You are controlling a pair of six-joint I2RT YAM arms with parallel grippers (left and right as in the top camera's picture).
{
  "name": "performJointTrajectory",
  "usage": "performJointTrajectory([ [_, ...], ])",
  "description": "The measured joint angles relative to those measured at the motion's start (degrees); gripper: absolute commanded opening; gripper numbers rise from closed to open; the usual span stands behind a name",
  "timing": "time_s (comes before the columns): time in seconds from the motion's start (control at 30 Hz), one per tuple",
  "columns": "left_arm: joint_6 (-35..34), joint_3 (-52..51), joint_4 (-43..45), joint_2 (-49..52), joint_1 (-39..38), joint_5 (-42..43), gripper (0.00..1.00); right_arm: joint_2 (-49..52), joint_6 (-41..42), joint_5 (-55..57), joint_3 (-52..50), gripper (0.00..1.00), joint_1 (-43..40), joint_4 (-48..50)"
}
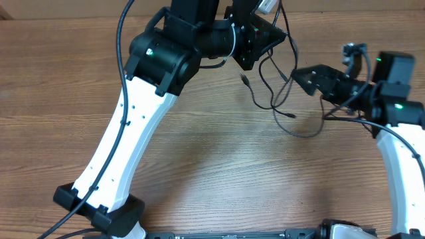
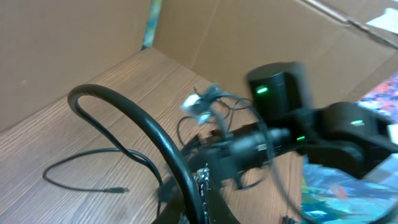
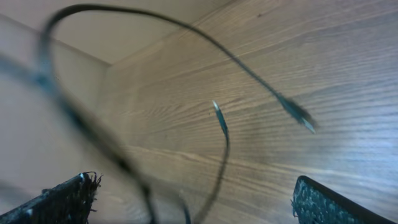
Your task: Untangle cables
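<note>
Thin black cables point(image 1: 273, 101) hang from my left gripper point(image 1: 268, 34), held high at the top centre. They hang above the wood in loose loops, with one small plug point(image 1: 244, 78) dangling free. In the left wrist view the left gripper point(image 2: 200, 190) is shut on a cable strand that arcs up out of it, and another cable point(image 2: 81, 165) hangs above the table with its plug end. My right gripper point(image 1: 301, 76) hovers just right of the hanging strands and is open. In the right wrist view its fingers point(image 3: 65, 200) stand wide apart, with blurred cables point(image 3: 224, 146) dangling between them and a plug point(image 3: 301, 118) beyond.
A cardboard wall point(image 2: 249, 37) stands behind the table. Something colourful point(image 2: 348, 193) lies at the right edge of the left wrist view. The left arm point(image 1: 133, 133) crosses the left half of the wooden table point(image 1: 219, 179).
</note>
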Motion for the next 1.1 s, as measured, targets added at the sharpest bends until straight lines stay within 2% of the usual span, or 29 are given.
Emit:
performJointTrajectory([
  [0.13,-0.07,0.0,0.15,-1.64,0.0,0.66,0.04,3.32,7.3,9.88,0.0,1.0,5.49,1.97],
  [0.27,-0.2,0.0,0.0,-3.32,0.2,-1.03,0.04,8.02,12.35,21.29,0.0,1.0,9.64,0.0],
  [0.4,-0.22,0.0,-1.16,-5.77,2.1,-5.95,0.04,11.96,15.47,32.63,0.0,1.0,10.16,-2.89],
  [0.53,-0.24,0.0,-2.14,-8.57,6.4,-11.19,0.04,13.53,16.72,39.34,0.0,1.0,9.46,-3.28],
  [1.1,-7.15,0.0,-4.39,-11.13,25.9,-14.86,0.04,19.63,16.85,45.24,0.0,1.0,9.11,-3.65],
])
